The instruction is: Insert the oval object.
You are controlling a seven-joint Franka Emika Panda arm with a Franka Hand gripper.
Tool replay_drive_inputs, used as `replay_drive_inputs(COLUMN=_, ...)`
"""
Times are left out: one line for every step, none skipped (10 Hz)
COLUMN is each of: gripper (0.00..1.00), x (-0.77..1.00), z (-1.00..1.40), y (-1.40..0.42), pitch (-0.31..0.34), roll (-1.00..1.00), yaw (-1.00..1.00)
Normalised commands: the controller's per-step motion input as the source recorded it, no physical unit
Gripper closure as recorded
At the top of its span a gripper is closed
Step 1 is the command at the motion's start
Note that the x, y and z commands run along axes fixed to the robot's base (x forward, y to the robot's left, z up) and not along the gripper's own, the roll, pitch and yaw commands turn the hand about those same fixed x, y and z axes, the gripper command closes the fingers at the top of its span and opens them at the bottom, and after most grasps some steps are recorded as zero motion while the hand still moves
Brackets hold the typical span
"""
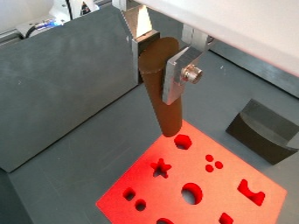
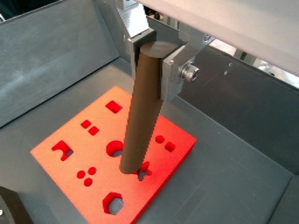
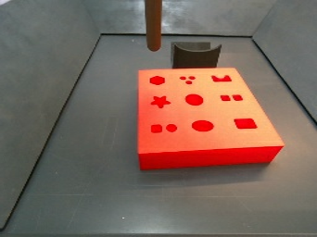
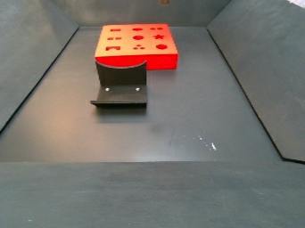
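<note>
Claw point(image 2: 158, 54) gripping oval object point(image 2: 142, 114) at upper end, peg hanging upright above red block point(image 2: 111, 157), lower tip over holes, clear of surface. Dark curved block point(image 3: 195, 54) behind red block.

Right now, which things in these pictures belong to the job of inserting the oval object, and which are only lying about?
For the job:
- the oval object, upright
- the gripper, shut on its upper end, above the floor in both wrist views
- the red block with shaped holes

Only lying about:
- the dark grey curved block, beside the red block
</note>
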Motion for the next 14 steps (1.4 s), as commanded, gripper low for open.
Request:
replay_drive_inputs(gripper=1.00, x=0.00, z=0.00, y=0.00, pitch=0.000, roll=0.00, yaw=-0.03)
replay_drive_inputs(gripper=1.00, x=0.00, z=0.00, y=0.00, pitch=0.000, roll=0.00, yaw=-0.07)
replay_drive_inputs(gripper=1.00, x=0.00, z=0.00, y=0.00, pitch=0.000, roll=0.00, yaw=-0.05)
replay_drive_inputs(gripper=1.00, x=0.00, z=0.00, y=0.00, pitch=0.000, roll=0.00, yaw=-0.06)
replay_drive_inputs(gripper=1.00, x=0.00, z=0.00, y=0.00, pitch=0.000, roll=0.00, yaw=-0.15)
replay_drive_inputs(gripper=1.00, x=0.11, z=0.00, y=0.00, pitch=0.003, roll=0.00, yaw=-0.24)
replay_drive_inputs(gripper=1.00, x=0.38, z=0.00, y=-0.06, pitch=0.039, roll=0.00, yaw=-0.48)
replay_drive_inputs(gripper=1.00, x=0.31, z=0.00, y=-0.07, pitch=0.013, roll=0.00, yaw=-0.70)
replay_drive_inputs(gripper=1.00, x=0.29, z=0.00, y=-0.06, pitch=0.004, roll=0.00, yaw=-0.74)
replay_drive_inputs(gripper=1.00, x=0.24, z=0.00, y=-0.06, pitch=0.013, roll=0.00, yaw=-0.77)
replay_drive_inputs(gripper=1.00, x=0.12, z=-0.01, y=-0.03, pitch=0.039, roll=0.02, yaw=-0.82)
replay_drive_inputs(gripper=1.00, x=0.08, z=-0.02, y=-0.02, pitch=0.061, roll=0.03, yaw=-0.83)
replay_drive_inputs(gripper=1.00, x=0.00, z=-0.09, y=0.00, pitch=0.114, roll=0.07, yaw=-0.90)
replay_drive_inputs(gripper=1.00, x=-0.11, z=-0.10, y=0.00, pitch=0.203, roll=0.10, yaw=-0.92)
